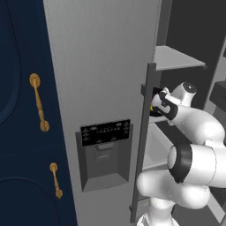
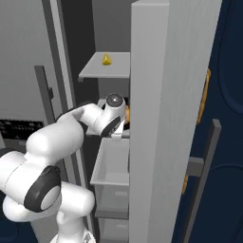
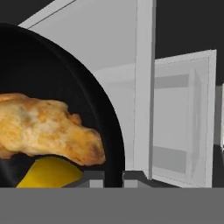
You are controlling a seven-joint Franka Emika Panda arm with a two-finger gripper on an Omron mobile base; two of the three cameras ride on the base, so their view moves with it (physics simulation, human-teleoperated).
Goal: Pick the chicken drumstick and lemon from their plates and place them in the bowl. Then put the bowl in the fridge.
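My claw [image 3: 113, 177] is pinched nearly shut on the rim of the bowl [image 3: 52, 87], its two dark tips standing close together at the bowl's near edge. The black bowl spreads out to the left of the tips and away from me. Inside it the chicken drumstick [image 3: 43, 129] lies across the middle, golden-brown, its tapered end pointing toward my tips. The lemon [image 3: 50, 174] sits just beside the drumstick on the side nearer to me, touching it or very nearly so; I cannot tell which.

From behind on my left, my claw [image 1: 155, 105] reaches past the edge of the closed left door into the fridge [image 1: 106, 66], where a dark sliver of the bowl [image 1: 155, 113] and a yellow speck show at the tips. A grey shelf [image 1: 176, 57] hangs above my hand inside the fridge.

From behind on my right, my wrist goes behind the open door, and a small yellow wedge [image 2: 107, 60] rests on the shelf above it. A pale drawer [image 2: 111, 166] sits below my hand. Navy cabinets [image 1: 22, 110] with gold handles flank the fridge.
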